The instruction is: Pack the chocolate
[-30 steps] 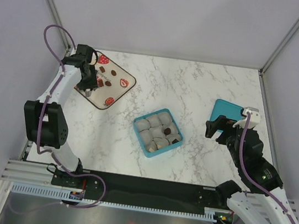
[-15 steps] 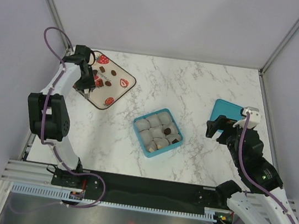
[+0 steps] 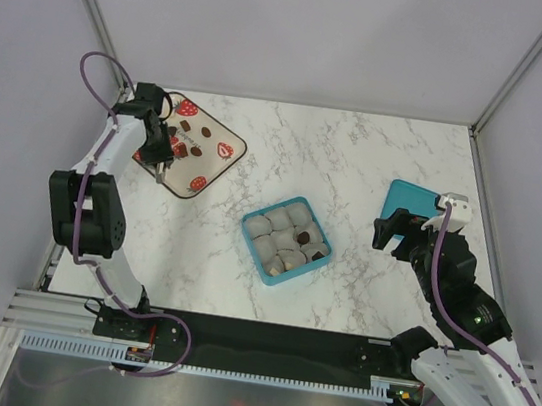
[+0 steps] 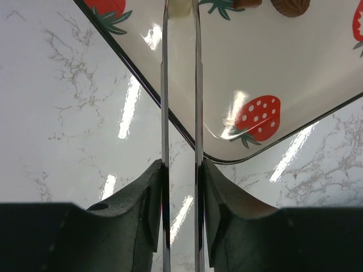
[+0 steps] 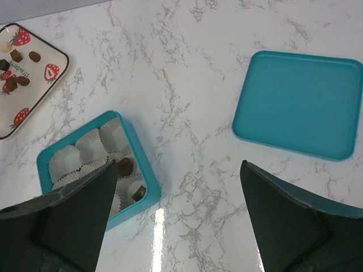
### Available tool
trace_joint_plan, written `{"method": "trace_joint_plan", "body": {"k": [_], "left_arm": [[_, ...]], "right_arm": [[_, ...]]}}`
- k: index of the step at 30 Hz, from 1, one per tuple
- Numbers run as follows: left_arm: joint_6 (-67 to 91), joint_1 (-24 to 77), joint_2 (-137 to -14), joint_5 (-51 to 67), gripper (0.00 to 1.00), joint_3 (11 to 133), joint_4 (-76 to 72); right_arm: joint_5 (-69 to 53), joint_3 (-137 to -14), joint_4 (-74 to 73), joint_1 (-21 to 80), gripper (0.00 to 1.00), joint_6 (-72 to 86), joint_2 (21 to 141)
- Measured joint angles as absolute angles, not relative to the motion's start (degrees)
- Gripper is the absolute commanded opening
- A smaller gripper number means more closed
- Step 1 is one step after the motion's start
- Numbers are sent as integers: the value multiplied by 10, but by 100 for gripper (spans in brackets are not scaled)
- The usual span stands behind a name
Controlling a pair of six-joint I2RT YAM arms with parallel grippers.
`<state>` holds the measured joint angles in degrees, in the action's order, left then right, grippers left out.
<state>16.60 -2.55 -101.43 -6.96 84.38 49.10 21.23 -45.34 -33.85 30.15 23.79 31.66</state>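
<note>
My left gripper [image 3: 160, 169] hangs over the strawberry-print tray [image 3: 214, 163]. In the left wrist view its two thin metal blades [image 4: 180, 3] stand close together, and a cream-white chocolate [image 4: 180, 7] sits between their tips at the top edge. Several dark brown chocolates [image 3: 186, 149] lie on the tray, and two show in the left wrist view [image 4: 290, 5]. The teal box [image 3: 248, 225] holds paper cups, with two dark chocolates [image 5: 125, 166] and a lighter one [image 3: 288, 258]. My right gripper [image 3: 388, 232] is open and empty, to the right of the box.
The flat teal lid [image 3: 414, 208] lies at the right, beside my right gripper, and also shows in the right wrist view [image 5: 298, 102]. The tray [image 5: 39, 85] is at the far left corner of the marble table. Grey walls close in both sides.
The left arm's elbow has shifted slightly and its gripper has stayed over the tray's left part. The right arm has not moved.
</note>
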Motion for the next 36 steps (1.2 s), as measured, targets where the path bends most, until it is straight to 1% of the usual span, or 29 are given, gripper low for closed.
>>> {"method": "trace_joint_plan", "body": {"k": [8,12,18,28,36], "left_arm": [[162,-14,-947,-29,34,828,498],[159,16,-903,-10,33,828,508],[153,107,-863,7,33,828,524],[154,296,-854,35,32,829,542],[159,383,-853,47,32,826,542]], "right_arm": [[212,-453,-338,302,97,238,318],[213,-454,-339,302,97,238,324],[215,-454,-339,302,97,238,331],[215,-454,-339,302,97,242,350],[214,-454,-339,302,97,244,352]]}}
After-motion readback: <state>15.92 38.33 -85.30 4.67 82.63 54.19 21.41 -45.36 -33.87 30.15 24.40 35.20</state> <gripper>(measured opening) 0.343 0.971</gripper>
